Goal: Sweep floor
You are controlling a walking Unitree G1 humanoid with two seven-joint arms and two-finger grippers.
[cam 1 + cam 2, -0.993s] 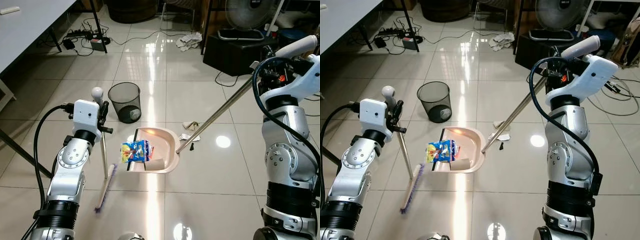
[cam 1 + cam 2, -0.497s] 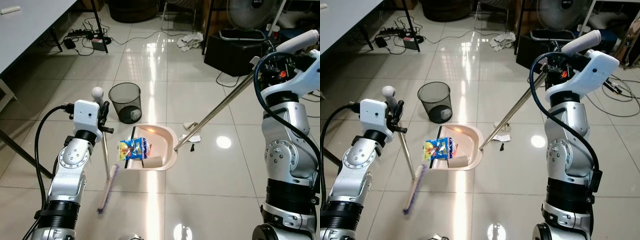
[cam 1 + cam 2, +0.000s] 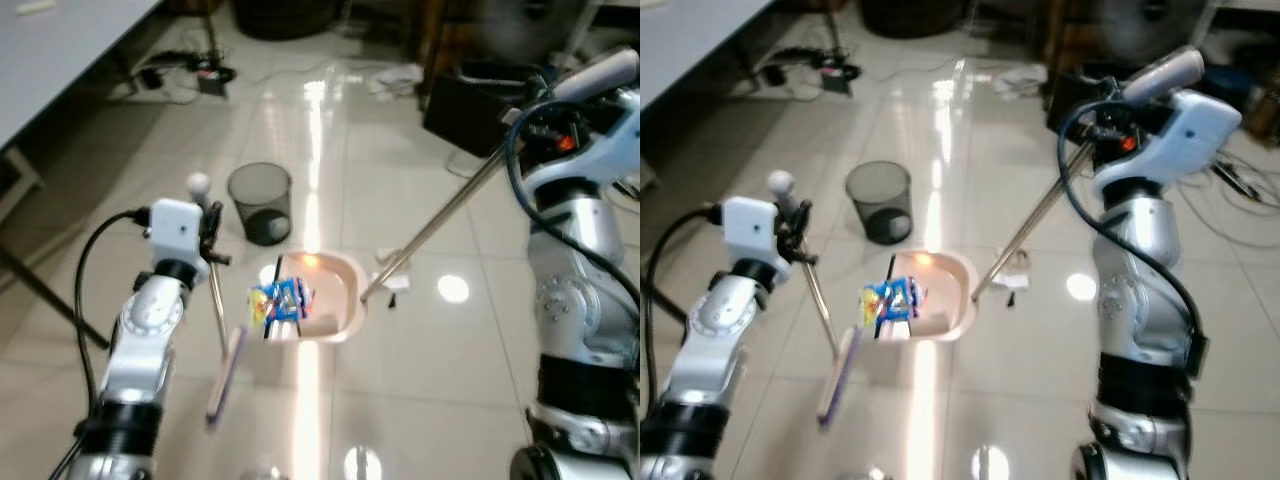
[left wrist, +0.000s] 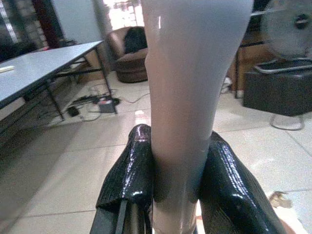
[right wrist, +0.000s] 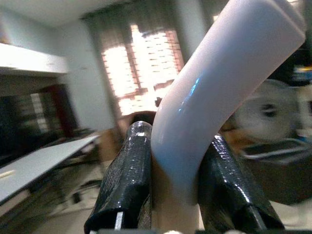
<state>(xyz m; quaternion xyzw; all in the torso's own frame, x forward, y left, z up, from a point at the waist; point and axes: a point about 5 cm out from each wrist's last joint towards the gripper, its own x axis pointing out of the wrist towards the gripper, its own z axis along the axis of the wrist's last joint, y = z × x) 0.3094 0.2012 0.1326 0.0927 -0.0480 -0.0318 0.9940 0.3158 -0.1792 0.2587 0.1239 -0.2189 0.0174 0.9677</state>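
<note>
A pale pink dustpan [image 3: 335,308] is held just off the tiled floor, holding a blue snack wrapper [image 3: 280,300] and a beige cardboard tube [image 3: 318,323]. Its long metal rod [image 3: 440,220] rises to my right gripper [image 3: 1102,128], which is shut on the white curved grip [image 5: 214,97]. My left gripper [image 3: 212,238] is shut on the broom handle [image 4: 187,97], just below its round knob [image 3: 198,184]. The purple broom head [image 3: 225,375] lies on the floor left of the pan. Crumpled paper bits [image 3: 388,257] and a small black scrap [image 3: 392,300] lie right of the pan.
A black mesh bin [image 3: 262,203] stands just behind the pan. A table [image 3: 60,60] with dark legs is at the far left, with cables and a power strip [image 3: 205,75] behind it. A black box [image 3: 470,95] and a fan base stand far right.
The whole picture has shifted a little and blurred, so the camera moved. The dustpan has edged slightly towards the bin and the broom head has swung a bit closer to the pan.
</note>
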